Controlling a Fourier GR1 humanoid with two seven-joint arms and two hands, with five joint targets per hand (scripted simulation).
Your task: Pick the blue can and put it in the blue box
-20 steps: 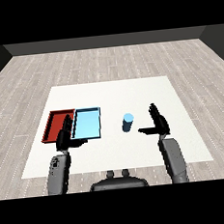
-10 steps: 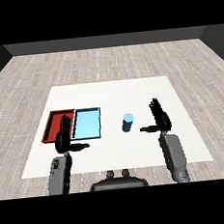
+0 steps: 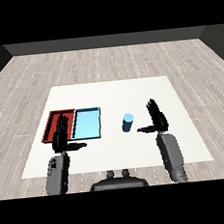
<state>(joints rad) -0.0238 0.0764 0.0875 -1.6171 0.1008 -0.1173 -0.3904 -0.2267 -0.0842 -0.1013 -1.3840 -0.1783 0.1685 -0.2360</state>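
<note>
The blue can (image 3: 128, 122) stands upright on the white table (image 3: 112, 97), to the right of the light blue tray (image 3: 87, 123). My right hand (image 3: 157, 118) is open just right of the can, fingers straight up and thumb stretched toward it, with a small gap between them. Over the near edge of the red tray (image 3: 53, 125) my left hand (image 3: 61, 135) is open too, holding nothing.
The red tray and the light blue tray lie side by side at the table's left. Grey wood floor surrounds the table on all sides.
My right hand has drifted slightly left, closer to the blue can. The left hand has drifted slightly left too, and the can has stayed where it was.
</note>
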